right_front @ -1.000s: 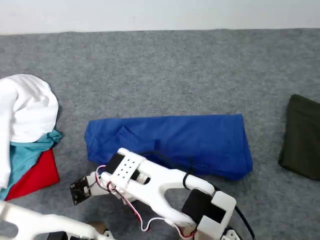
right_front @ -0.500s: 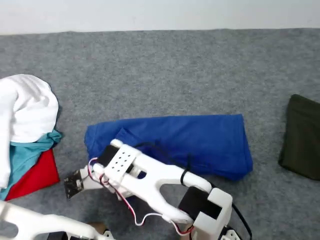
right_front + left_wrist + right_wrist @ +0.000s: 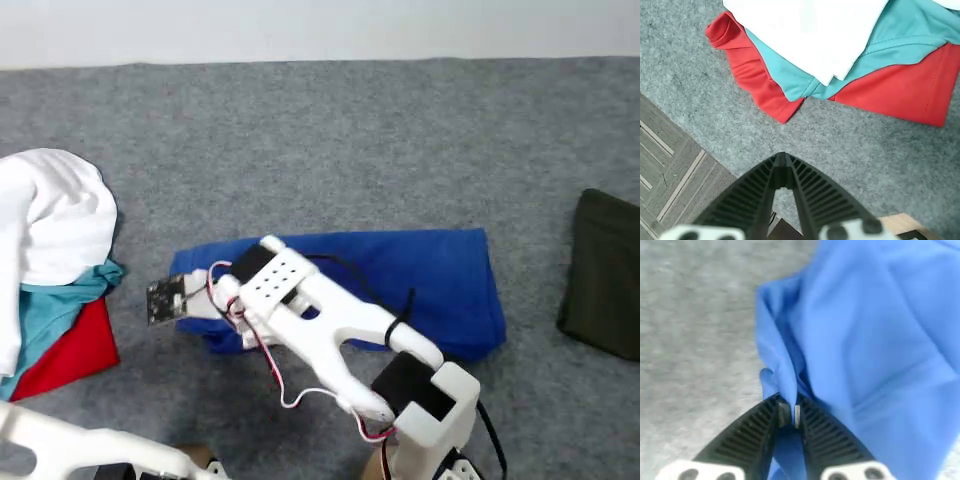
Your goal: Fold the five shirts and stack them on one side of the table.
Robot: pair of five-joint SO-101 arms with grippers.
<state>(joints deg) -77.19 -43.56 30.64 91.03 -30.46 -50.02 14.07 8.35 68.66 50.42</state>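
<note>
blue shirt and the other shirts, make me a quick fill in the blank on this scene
The right gripper is ____ on an edge of the blue shirt.
The pile of white shirt, teal shirt and red shirt holds ____ shirts.
The dark shirt lies on the ____ arm's side.
Missing: shut; three; right

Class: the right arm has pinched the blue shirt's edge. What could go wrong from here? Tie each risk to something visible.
1. The right gripper holds only a thin bunch of the blue shirt at its fingertips; it may slip out when pulled.
2. That end is crumpled, so the fold may come out uneven.
3. The unfolded white shirt, teal shirt and red shirt lie nearby; a wide sweep might catch them.
</note>
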